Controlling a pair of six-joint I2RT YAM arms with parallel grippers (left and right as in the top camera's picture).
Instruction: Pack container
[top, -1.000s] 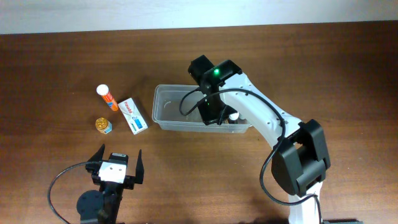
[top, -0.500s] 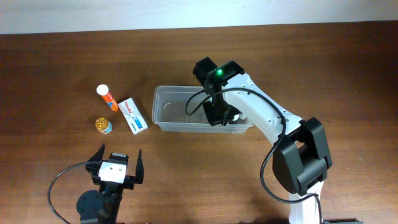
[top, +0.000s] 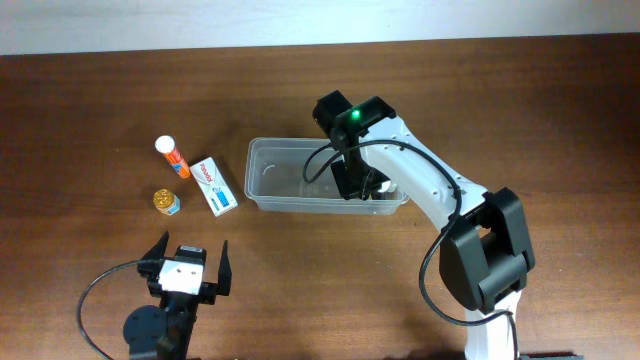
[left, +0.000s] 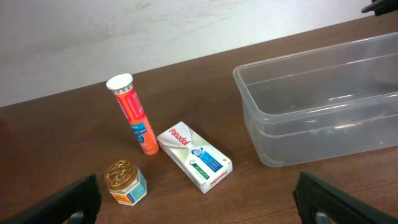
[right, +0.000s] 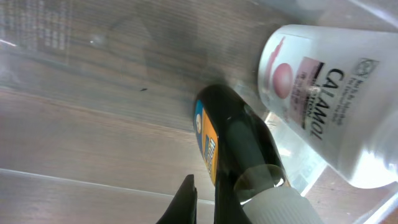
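The container (top: 252, 178) sits mid-desk. The right claw (top: 350, 185) is inside by the dark bottle (right: 239, 149) — pinching or not, I cannot tell. Lay it flat beside the white bottle (right: 323, 93) — gently. The left claw (left: 199, 205) is spread.

A dark bottle (right: 239, 146) with a blue-and-orange label and a whitish cap is lying on the floor of the clear container (right: 81, 56), its cap end pointing toward the camera. A white calamine bottle (right: 323, 93) is lying just beside it on the right. Two black fingertips are showing just left of the cap.
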